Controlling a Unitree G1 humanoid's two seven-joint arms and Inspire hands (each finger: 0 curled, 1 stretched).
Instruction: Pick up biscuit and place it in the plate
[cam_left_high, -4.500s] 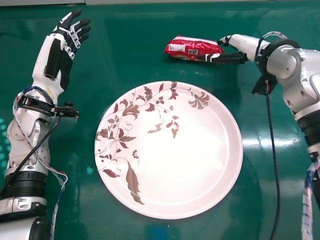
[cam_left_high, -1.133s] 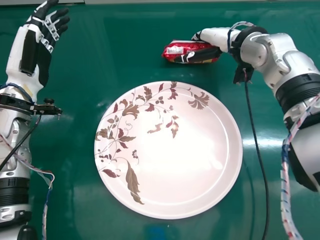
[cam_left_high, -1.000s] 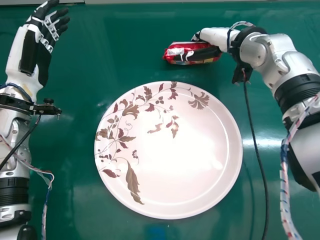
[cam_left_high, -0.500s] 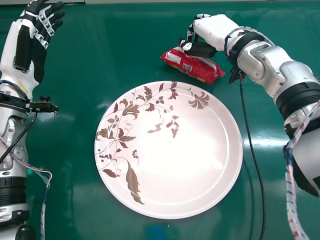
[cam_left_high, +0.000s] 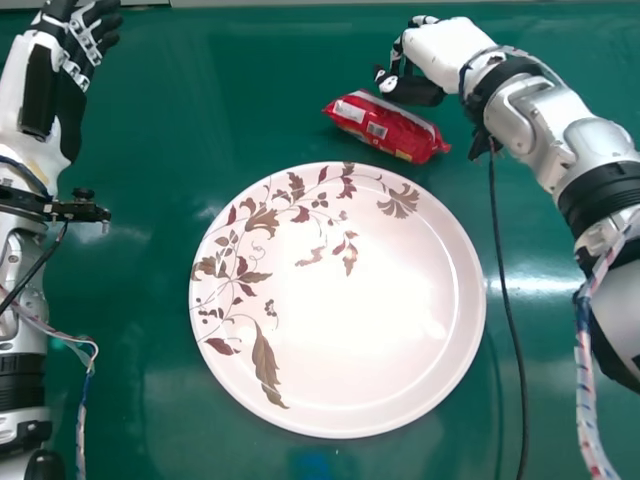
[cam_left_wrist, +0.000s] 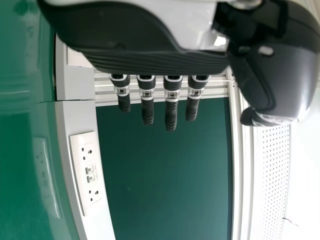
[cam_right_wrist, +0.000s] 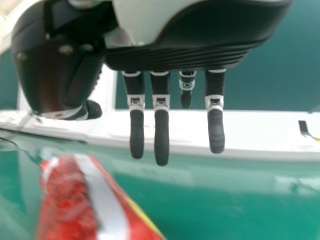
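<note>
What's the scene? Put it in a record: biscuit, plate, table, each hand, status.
biscuit: red-wrapped, lying slantwise beyond the plate
plate: white, round, leaf pattern
table: green, glossy
right hand: open, close to the biscuit, not holding it
left hand: open, at head view's upper left
status: biscuit not yet in plate

Green table (cam_left_high: 250, 110) (glossy): biscuit (cam_left_high: 385, 127), plate (cam_left_high: 370, 340).

A glossy red plastic packet (cam_left_high: 408, 138) is bearing whitish rectangular labels (cam_left_high: 350, 111), illegible, toward the smooth green table's (cam_left_high: 240, 80) far edge.
</note>
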